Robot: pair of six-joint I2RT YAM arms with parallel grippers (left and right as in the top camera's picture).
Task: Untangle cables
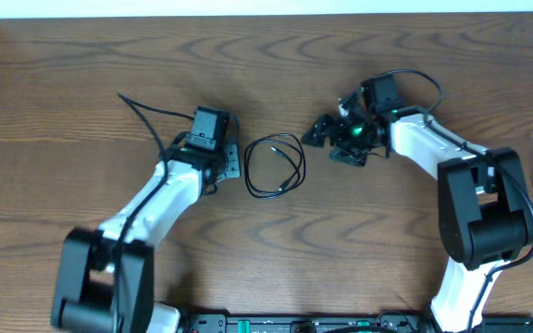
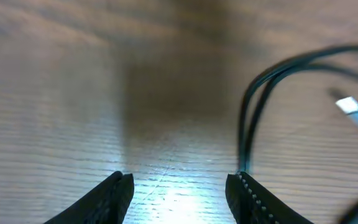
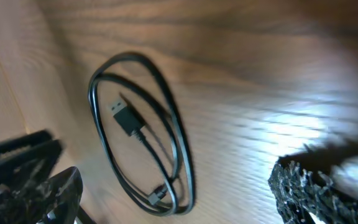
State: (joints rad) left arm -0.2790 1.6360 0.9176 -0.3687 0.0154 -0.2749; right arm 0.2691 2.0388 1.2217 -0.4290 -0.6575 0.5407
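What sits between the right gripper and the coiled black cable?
Nothing: only bare wooden table separates the right gripper and the black cable, clearest in the overhead view.

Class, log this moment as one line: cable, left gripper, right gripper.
thin black coiled cable: lying on brown wooden table | left gripper: open, beside cable | right gripper: open, empty, clear of cable

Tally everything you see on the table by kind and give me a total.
Black cables: 2
Robot arms: 2, the left arm and the right arm
Total: 4
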